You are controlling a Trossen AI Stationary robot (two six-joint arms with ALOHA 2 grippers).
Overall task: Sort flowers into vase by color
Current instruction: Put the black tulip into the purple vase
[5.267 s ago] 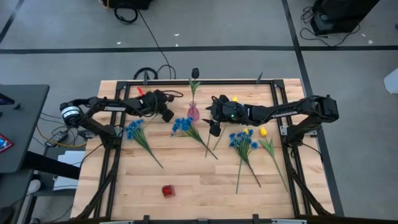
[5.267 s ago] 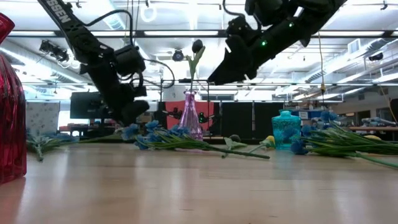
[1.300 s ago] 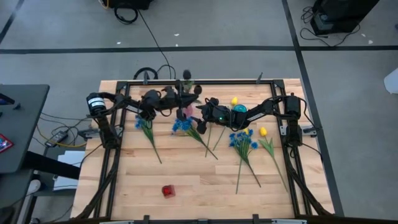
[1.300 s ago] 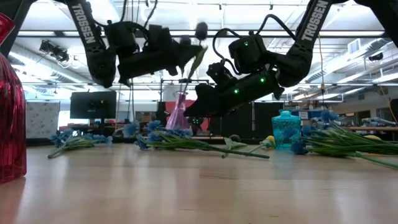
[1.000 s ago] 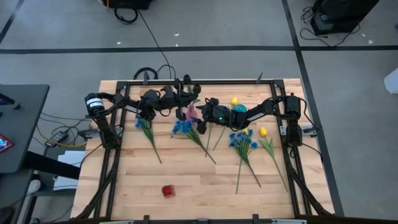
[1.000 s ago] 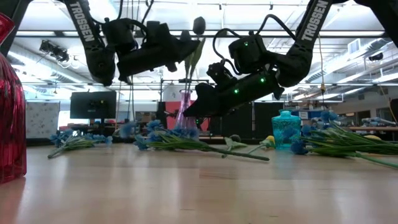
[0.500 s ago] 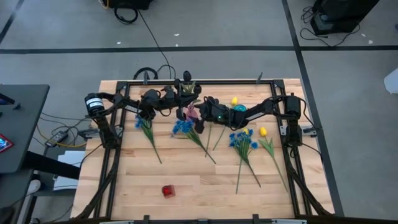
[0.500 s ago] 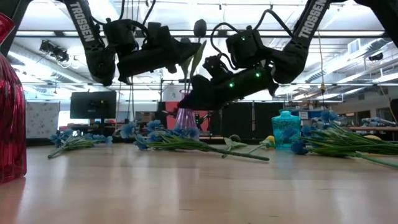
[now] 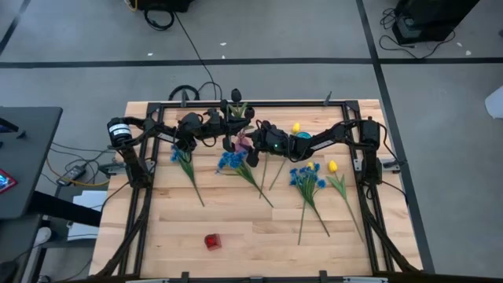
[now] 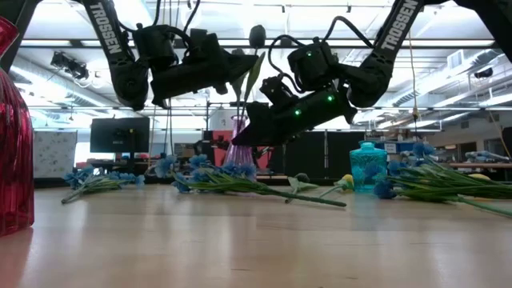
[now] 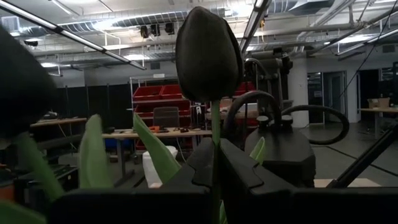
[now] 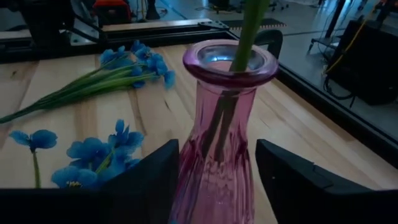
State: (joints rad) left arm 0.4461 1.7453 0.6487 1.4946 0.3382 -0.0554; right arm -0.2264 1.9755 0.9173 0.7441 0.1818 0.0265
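1. Left pincer (image 9: 229, 126), at about 12 o'clock on the table (image 9: 236, 228), clamped together on the stem of a dark tulip (image 10: 257, 35); the bloom stands above the pincer in the left wrist view, and the stem runs down into the pink vase (image 12: 222, 130)
2. Right pincer (image 12: 214, 171), its fingers apart on either side of the vase body; contact with the glass cannot be told
3. Vase at about 12 o'clock, between the two pincers; two stems show inside it in the right wrist view
4. Blue flowers (image 9: 236, 161) lying at about 11 o'clock, just beside the vase; another blue bunch (image 9: 182, 161) at about 10 o'clock, a third (image 9: 305, 177) at about 2 o'clock
5. Yellow tulip (image 9: 332, 167) lying at about 3 o'clock; a second one (image 9: 296, 126) by the teal vase (image 9: 303, 137) at about 1 o'clock
6. Handling, as judged: flowers light, stems thin and springy, blooms soft; best held on the stem below the head, never on the bloom
7. The vase looks narrow-necked, smooth and easily tipped; hold it at the body while a stem goes in
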